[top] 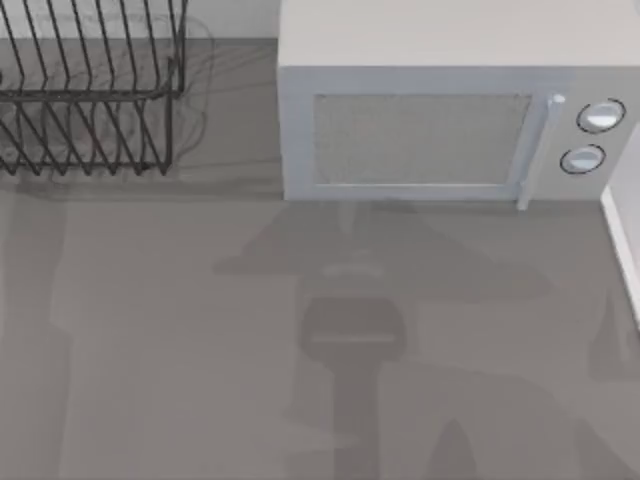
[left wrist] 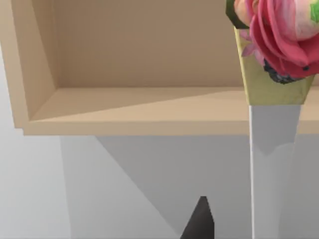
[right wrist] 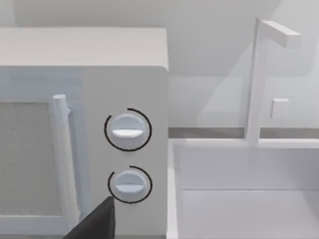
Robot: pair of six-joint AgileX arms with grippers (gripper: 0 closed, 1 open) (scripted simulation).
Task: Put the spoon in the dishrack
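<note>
The black wire dishrack [top: 100,94] stands at the table's far left corner, its slanted tines upright and nothing lying among them. The spoon is out of view. A dark tip of my left gripper [left wrist: 199,221] pokes into the left wrist view, facing a wall and a wooden shelf. In the right wrist view a dark tip of my right gripper [right wrist: 97,221] sits in front of the microwave's two knobs. Neither tip has anything on it.
A grey microwave [top: 420,130] with its door shut fills the far middle and right, right of the rack. A white sink [right wrist: 239,189] with a tall faucet [right wrist: 256,79] lies beside it. The beige shelf [left wrist: 149,109] and a pink flower bouquet [left wrist: 279,40] hang above.
</note>
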